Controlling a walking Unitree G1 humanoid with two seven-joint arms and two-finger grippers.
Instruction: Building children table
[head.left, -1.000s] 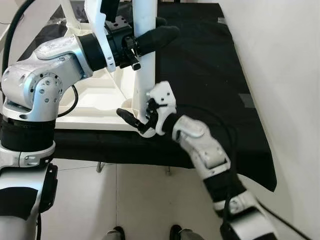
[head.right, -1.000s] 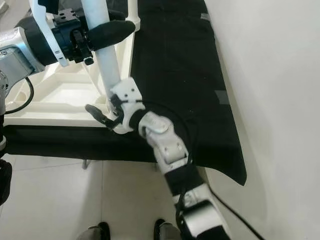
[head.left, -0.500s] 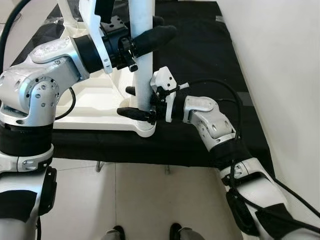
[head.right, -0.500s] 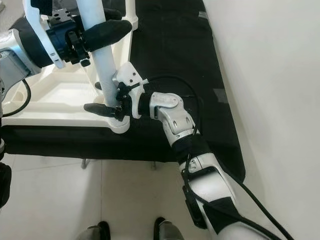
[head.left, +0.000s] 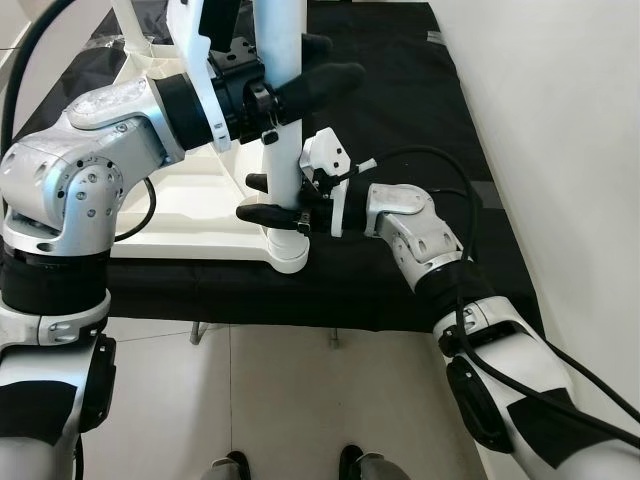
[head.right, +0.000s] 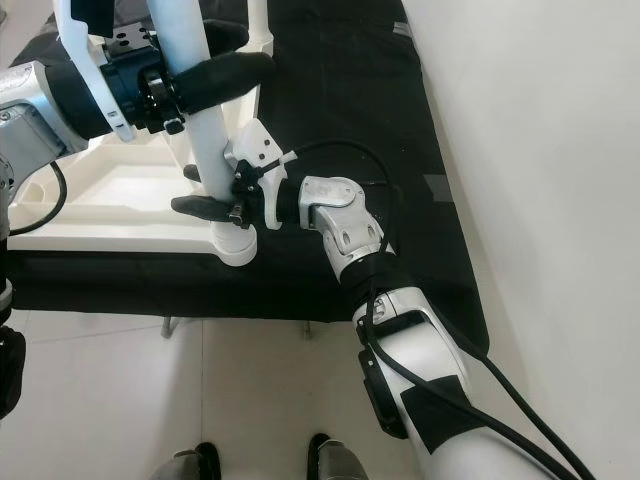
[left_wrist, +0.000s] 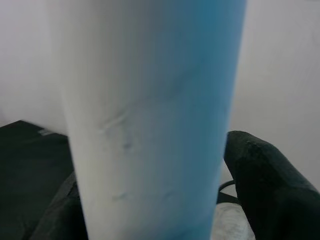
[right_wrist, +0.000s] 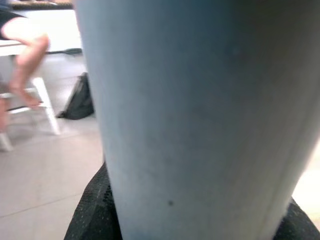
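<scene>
A round white table leg (head.left: 283, 120) stands upright at the near corner of an upturned white plastic tabletop (head.left: 190, 215), which lies on a black cloth-covered bench (head.left: 400, 90) beside a pale wall. The left gripper (head.left: 300, 85) is clamped around the leg's upper part, one black finger on each side of it. Lower down, just above the leg's rounded corner socket (head.left: 285, 250), the right gripper (head.left: 268, 198) also grips the leg between its two fingers (both wrist views show the white shaft pressed between dark finger pads (left_wrist: 265, 185)). In the right wrist view, a seated person's bare legs (right_wrist: 25, 55) show beyond the leg.
</scene>
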